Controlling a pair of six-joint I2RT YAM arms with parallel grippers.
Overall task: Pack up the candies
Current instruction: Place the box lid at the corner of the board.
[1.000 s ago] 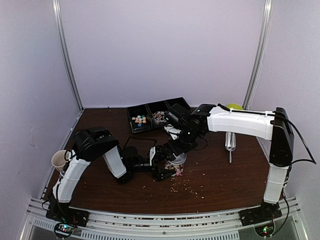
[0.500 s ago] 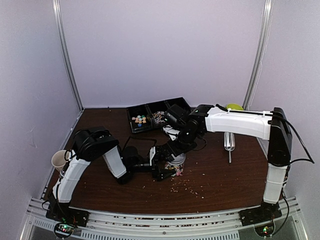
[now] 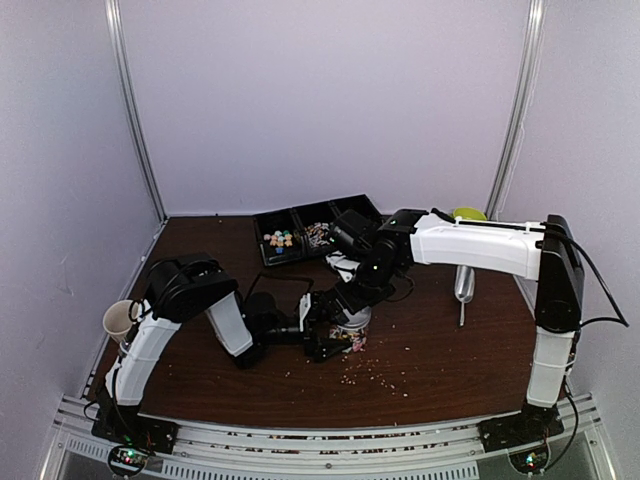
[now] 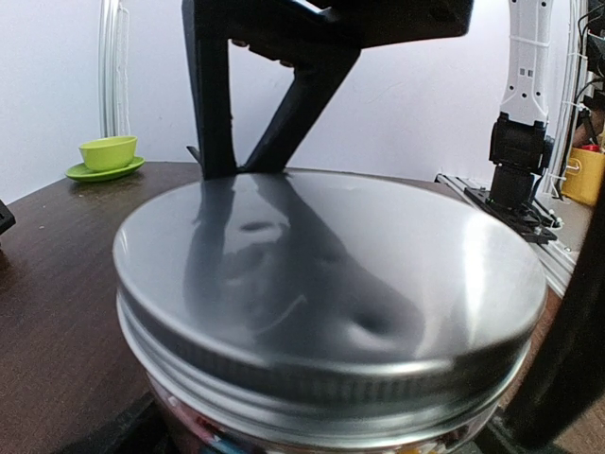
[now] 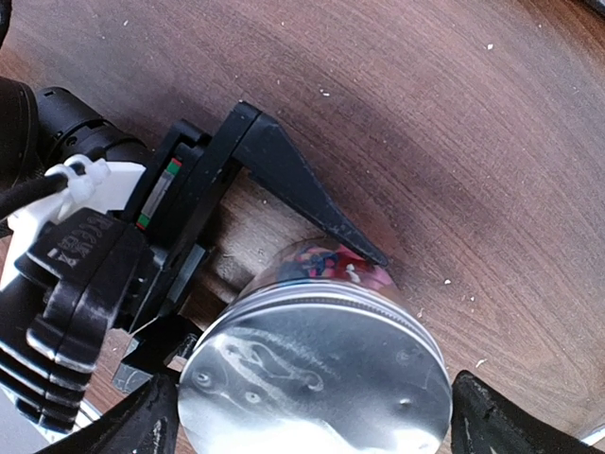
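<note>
- Jar [image 3: 352, 335] stands mid-frame on table [image 3: 450, 360], lid [image 5: 312, 378] on, candies [image 5: 326, 263] visible through the glass.
- More candies in tray [image 3: 262, 222], upper centre.
- Left gripper [image 3: 325, 338] clamped on jar body.
- Right gripper [image 5: 321, 424] over lid, jaws apart, clear of rim.

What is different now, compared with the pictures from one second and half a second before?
The white right arm drifted slightly leftward. The right hand still straddles the grey metal lid of the glass jar; whether its grip loosened is unclear. The left hand still holds the jar; the scoop rocked slightly to the right, the jar did not move.
</note>
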